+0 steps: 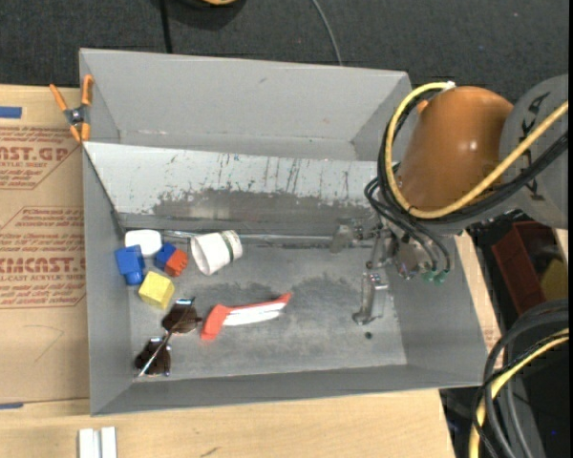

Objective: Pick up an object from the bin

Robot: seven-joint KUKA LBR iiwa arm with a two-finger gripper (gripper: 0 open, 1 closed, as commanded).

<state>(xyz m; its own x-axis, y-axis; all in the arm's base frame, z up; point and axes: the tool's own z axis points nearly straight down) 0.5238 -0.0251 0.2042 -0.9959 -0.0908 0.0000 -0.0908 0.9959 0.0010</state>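
Inside the grey bin point(248, 103), toward its left, lie one white cup point(215, 252) on its side, one orange-and-white brush point(244, 315), one pair of sunglasses point(180, 321) and four small pieces: white piece point(141, 241), blue piece point(130, 263), orange piece point(175, 260), yellow piece point(156, 289). The gripper point(367, 318) stands over bare floor at right, well apart from them; whether it is open cannot be told.

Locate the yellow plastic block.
Camera view, left side of the grey metal bin: the yellow plastic block sits below-right of the blue block, above the dark sunglasses.
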